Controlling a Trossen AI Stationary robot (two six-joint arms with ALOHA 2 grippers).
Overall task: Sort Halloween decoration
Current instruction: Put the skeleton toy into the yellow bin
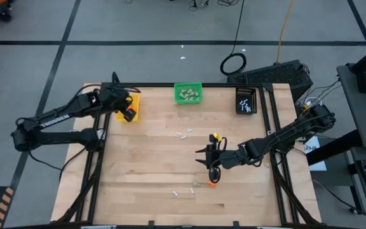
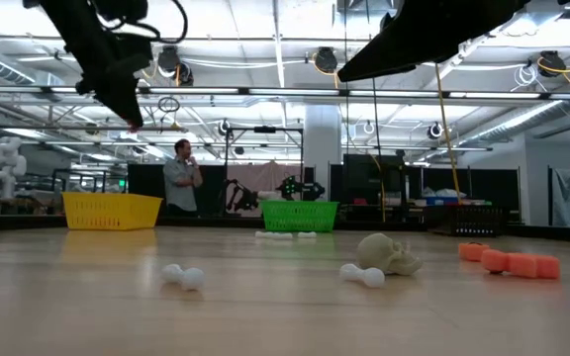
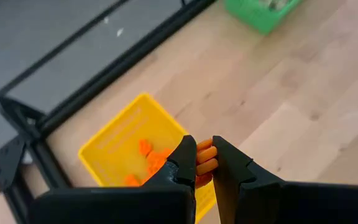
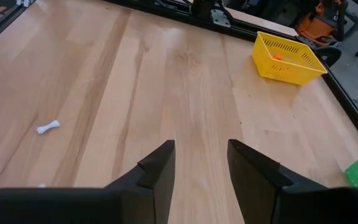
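An orange bit (image 3: 205, 160) is clamped by the left gripper (image 3: 204, 163) directly over the yellow bin (image 3: 124, 138); right gripper (image 4: 201, 163) is held apart, empty.

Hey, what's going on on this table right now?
The robot is sorting small Halloween pieces into bins. The left gripper holds an orange piece above the yellow bin, which already has orange bits in it. The right gripper hangs open and empty over mid-table, where white bones, a skull and more orange pieces remain.

Bright, even overhead light; soft shadows.
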